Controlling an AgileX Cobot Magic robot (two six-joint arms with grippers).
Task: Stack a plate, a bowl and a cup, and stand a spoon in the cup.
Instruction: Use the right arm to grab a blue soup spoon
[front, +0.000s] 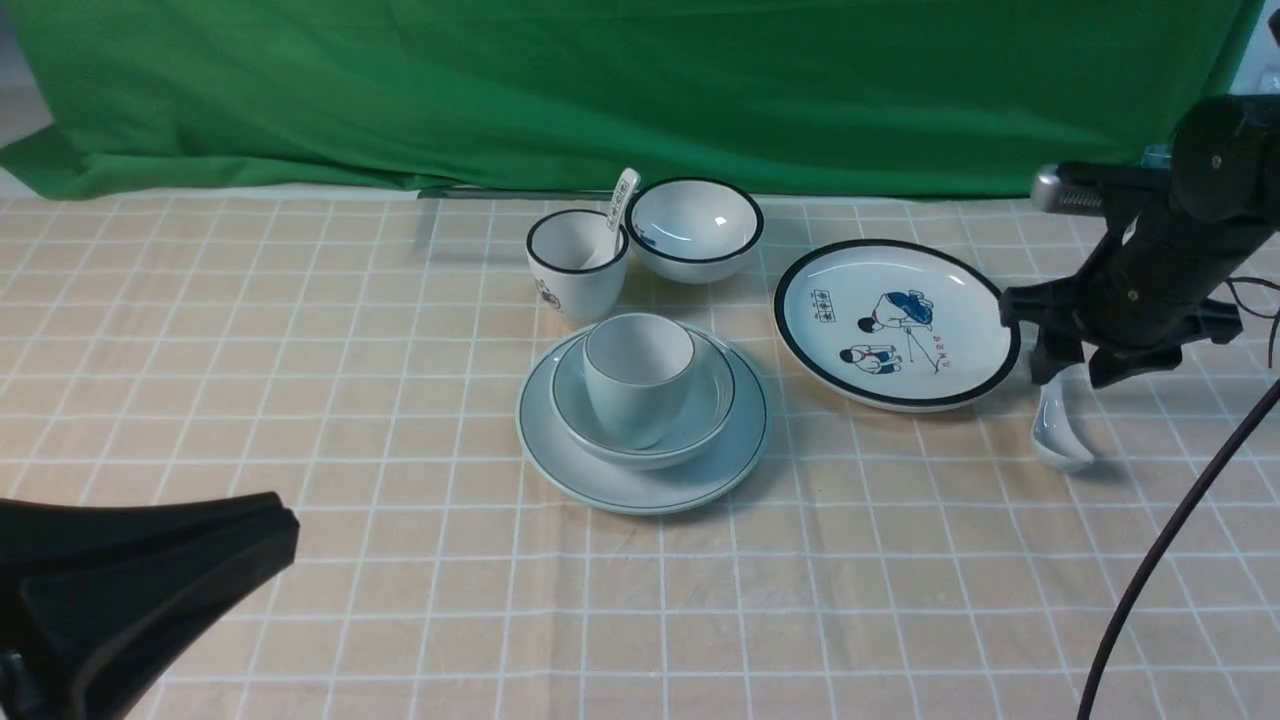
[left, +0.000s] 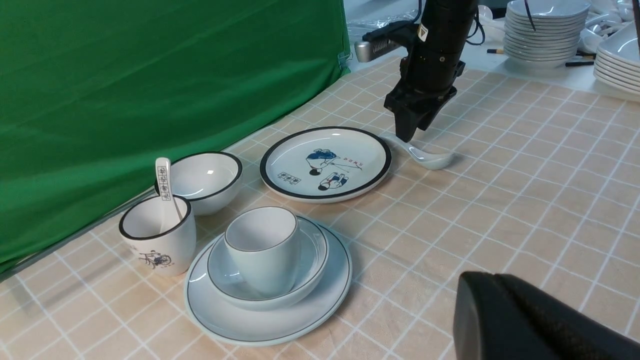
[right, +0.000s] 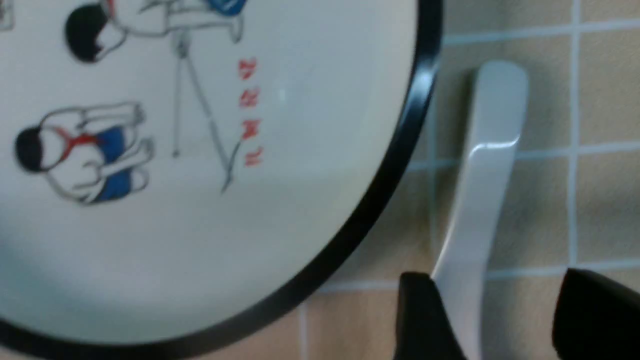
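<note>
The pale blue-grey plate (front: 640, 492) lies mid-table with the bowl (front: 705, 400) on it and the cup (front: 638, 375) upright in the bowl; the left wrist view shows the same plate (left: 265, 327), bowl (left: 310, 260) and cup (left: 262, 250). The glossy spoon (front: 1062, 430) lies on the cloth to the right, beside the cartoon plate. My right gripper (front: 1075, 378) stands over its handle, jaws open; the handle (right: 492, 150) runs between the fingers, against one finger (right: 425, 320). My left gripper (front: 150, 590) hovers shut at the near left, holding nothing.
A white black-rimmed cartoon plate (front: 895, 322) sits right of the stack. Behind the stack stand a black-rimmed bowl (front: 695, 228) and a printed cup (front: 575, 262) holding a printed spoon. A green cloth hangs at the back. A cable (front: 1170, 540) crosses the near right. Spare dishes (left: 545, 30) are stacked beyond the right arm.
</note>
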